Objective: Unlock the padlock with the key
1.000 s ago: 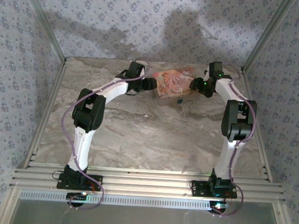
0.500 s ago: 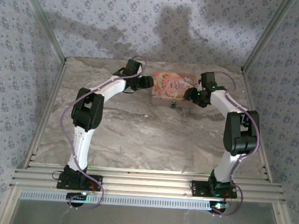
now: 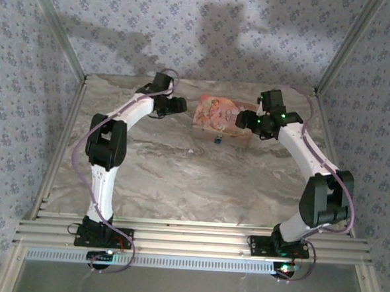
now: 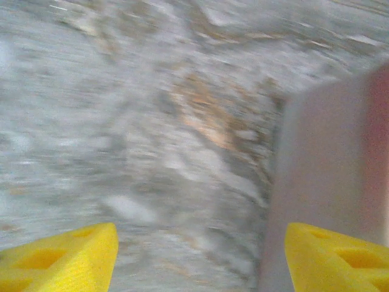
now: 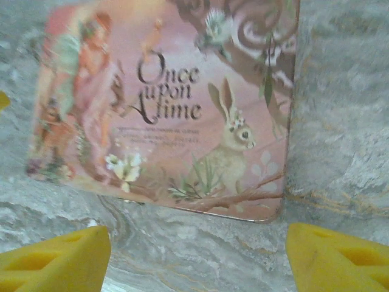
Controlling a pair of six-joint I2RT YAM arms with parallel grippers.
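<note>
The padlock is a tiny dark teal speck hanging on the pink box's near side. No key shows. My left gripper hangs a little left of the box, open; in the blurred left wrist view its yellow pads stand wide apart over bare marble, with the box's side at the right. My right gripper hovers over the box's right end, open. Its wrist view looks down on the box's lid, and nothing lies between its pads.
The marble table is fenced by metal posts and patterned cloth walls close behind the box. A slatted metal rail carries both arm bases along the near edge.
The left gripper drew back to the left, off the box. The right gripper rose over the box's right end. The box and padlock shifted slightly left.
</note>
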